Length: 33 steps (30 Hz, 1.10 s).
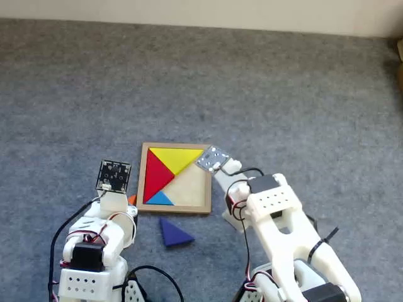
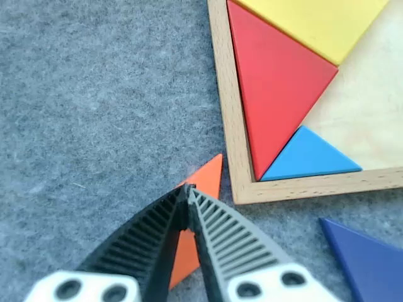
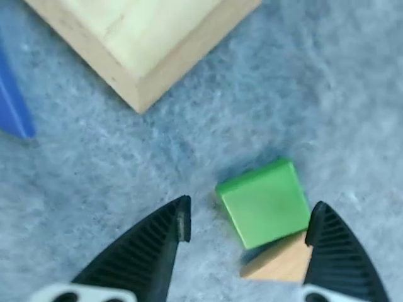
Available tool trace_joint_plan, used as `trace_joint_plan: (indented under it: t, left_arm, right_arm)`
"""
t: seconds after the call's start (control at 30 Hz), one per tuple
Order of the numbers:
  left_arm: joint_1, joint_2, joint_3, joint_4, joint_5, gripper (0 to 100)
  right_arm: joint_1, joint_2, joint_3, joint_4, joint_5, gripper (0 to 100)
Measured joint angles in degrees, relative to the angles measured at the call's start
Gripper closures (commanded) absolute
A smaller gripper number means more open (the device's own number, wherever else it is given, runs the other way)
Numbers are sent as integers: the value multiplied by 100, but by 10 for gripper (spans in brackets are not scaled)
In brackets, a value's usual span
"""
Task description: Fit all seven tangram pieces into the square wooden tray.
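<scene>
The square wooden tray (image 1: 208, 182) holds a yellow triangle (image 1: 173, 158), a red triangle (image 1: 155, 178) and a small light blue triangle (image 1: 160, 198); the rest of its floor is bare. An orange piece (image 2: 208, 179) lies flat on the carpet just outside the tray's near left corner. My left gripper (image 2: 187, 192) is shut, its tips over that piece. A green square (image 3: 264, 201) lies on the carpet off the tray's near right corner, tilted up on a tan piece (image 3: 280, 264). My right gripper (image 3: 252, 217) is open and straddles the square. A dark blue triangle (image 1: 175, 233) lies in front of the tray.
Grey carpet (image 1: 252, 88) covers the table, with wide free room behind the tray and to both sides. A tray corner (image 3: 145, 75) lies close ahead of the right gripper. Both arm bases stand at the near edge.
</scene>
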Motion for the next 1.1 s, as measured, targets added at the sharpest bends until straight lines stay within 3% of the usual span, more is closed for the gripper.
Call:
trace_joint_plan:
  t: [0.77,1.1]
  left_arm:
    - [0,0,0,0,0,991]
    - [0,0,0,0,0,991]
  right_arm:
    - [176,440,229,-378,343,714]
    - [246,1512,-149,-642,343,891]
